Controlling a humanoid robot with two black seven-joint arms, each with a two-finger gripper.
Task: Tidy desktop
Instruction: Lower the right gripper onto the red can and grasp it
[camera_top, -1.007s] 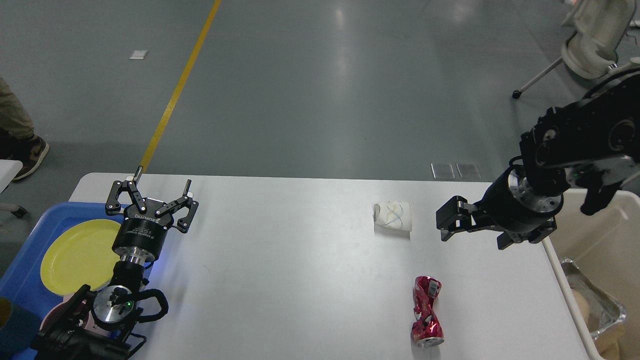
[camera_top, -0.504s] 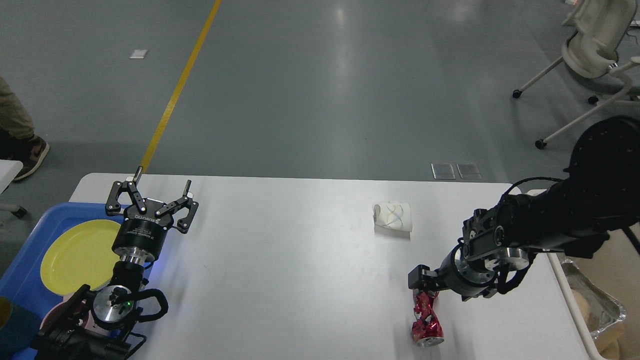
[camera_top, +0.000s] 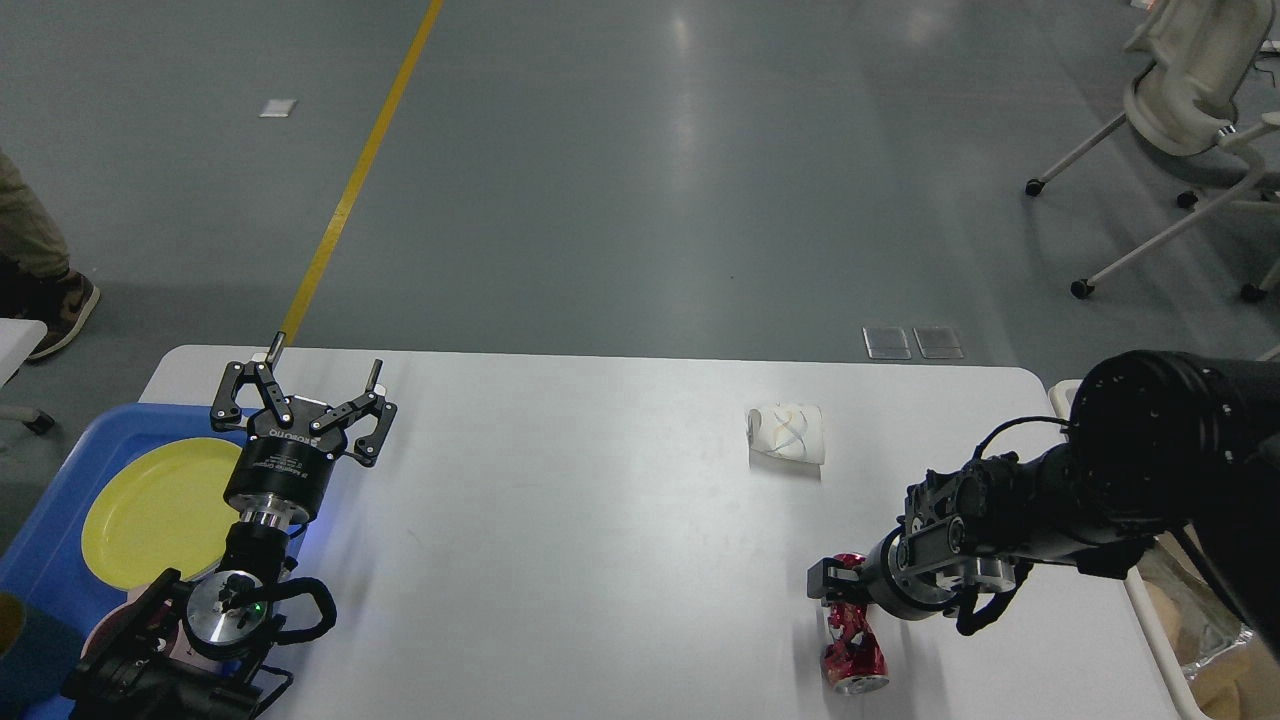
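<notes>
Clearly the table, the wide white top filling the near half of the view, is what has to be cleared, and two loose bits of litter lie on its right side. A crushed red can lies on its side near the front edge, and a crumpled white paper cup lies farther back, well apart from it. The right end effector sits low at the far end of the can, touching or just over it; it is seen dark and end-on, so I cannot tell whether its fingers are spread or pinched on the can. I judge the can light, thin-walled and stiff only at its rims, with a pinched waist and a slick foil-like skin, so a hold across that narrow middle should be surest. The cup looks lighter and softer still and would flatten under a hard squeeze. On the left, the left end effector hangs with fingers spread wide and holding nothing, just beside a blue tray that carries a yellow plate.
</notes>
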